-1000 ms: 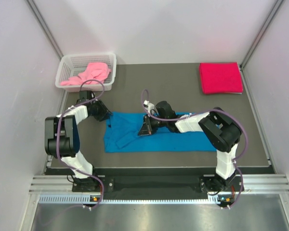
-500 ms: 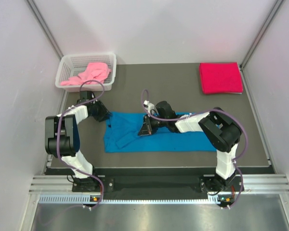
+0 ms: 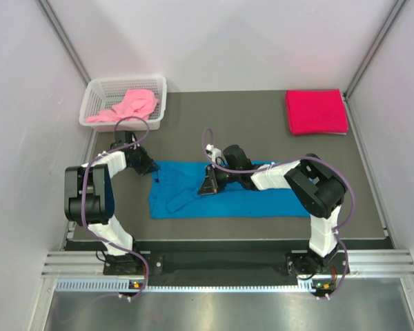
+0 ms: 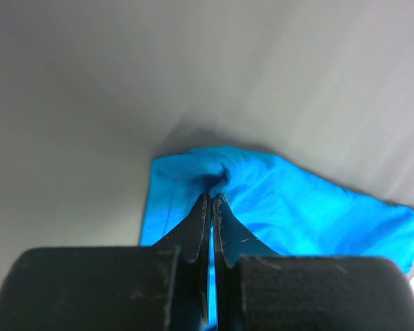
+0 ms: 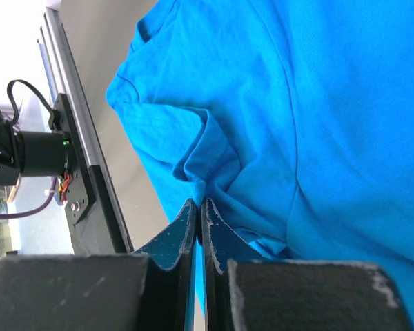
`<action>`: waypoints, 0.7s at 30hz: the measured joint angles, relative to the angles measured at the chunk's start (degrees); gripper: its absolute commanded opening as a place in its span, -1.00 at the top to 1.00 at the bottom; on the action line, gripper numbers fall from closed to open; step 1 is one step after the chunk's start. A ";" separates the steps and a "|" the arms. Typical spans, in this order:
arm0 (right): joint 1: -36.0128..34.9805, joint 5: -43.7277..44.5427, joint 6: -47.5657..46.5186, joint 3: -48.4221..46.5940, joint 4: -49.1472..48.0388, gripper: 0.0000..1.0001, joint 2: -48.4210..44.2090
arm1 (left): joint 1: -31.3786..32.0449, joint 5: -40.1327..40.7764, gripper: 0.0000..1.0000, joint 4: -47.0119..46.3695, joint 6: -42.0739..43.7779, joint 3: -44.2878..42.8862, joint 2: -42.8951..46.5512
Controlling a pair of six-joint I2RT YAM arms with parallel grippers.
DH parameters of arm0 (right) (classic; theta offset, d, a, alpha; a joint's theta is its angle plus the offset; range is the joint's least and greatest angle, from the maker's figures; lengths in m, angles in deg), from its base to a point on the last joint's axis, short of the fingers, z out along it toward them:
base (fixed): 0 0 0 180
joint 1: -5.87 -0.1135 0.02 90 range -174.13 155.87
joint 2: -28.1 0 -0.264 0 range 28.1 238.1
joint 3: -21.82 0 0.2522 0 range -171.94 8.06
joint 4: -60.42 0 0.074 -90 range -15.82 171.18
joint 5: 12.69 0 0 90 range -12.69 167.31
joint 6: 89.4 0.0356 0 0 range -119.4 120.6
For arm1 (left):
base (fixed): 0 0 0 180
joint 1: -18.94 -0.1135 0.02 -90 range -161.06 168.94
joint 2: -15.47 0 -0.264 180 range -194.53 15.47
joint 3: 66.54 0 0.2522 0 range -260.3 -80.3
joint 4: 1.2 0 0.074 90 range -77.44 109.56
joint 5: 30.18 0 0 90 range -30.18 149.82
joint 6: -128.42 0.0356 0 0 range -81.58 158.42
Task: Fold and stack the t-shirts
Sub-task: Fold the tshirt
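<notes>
A bright blue t-shirt lies spread across the middle of the mat. My left gripper is shut on its far left corner, where the blue cloth bunches at the tips in the left wrist view. My right gripper is shut on a fold of the blue t-shirt near its middle left. A crimson t-shirt lies folded at the back right. The pink t-shirt sits crumpled in the basket.
A white mesh basket stands at the back left of the dark mat. Enclosure walls rise on both sides and at the back. A metal rail runs along the near edge by the arm bases.
My left gripper has closed on the blue shirt's corner; it stood open before. The right gripper stays shut on its fold, and the cloth near it has not visibly moved.
</notes>
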 measured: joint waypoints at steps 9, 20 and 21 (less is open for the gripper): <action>0.00 0.02 -0.02 0.17 0.11 1.00 0.00 | 1.18 5.40 1.00 5.44 0.31 0.00 2.25; 0.00 -0.02 0.02 2.78 -0.94 1.00 0.00 | 1.20 7.65 0.68 6.69 1.44 -2.21 -0.39; 0.00 -0.02 0.02 2.78 -0.94 1.00 -0.13 | 1.20 7.74 0.58 6.73 1.66 -2.40 -0.52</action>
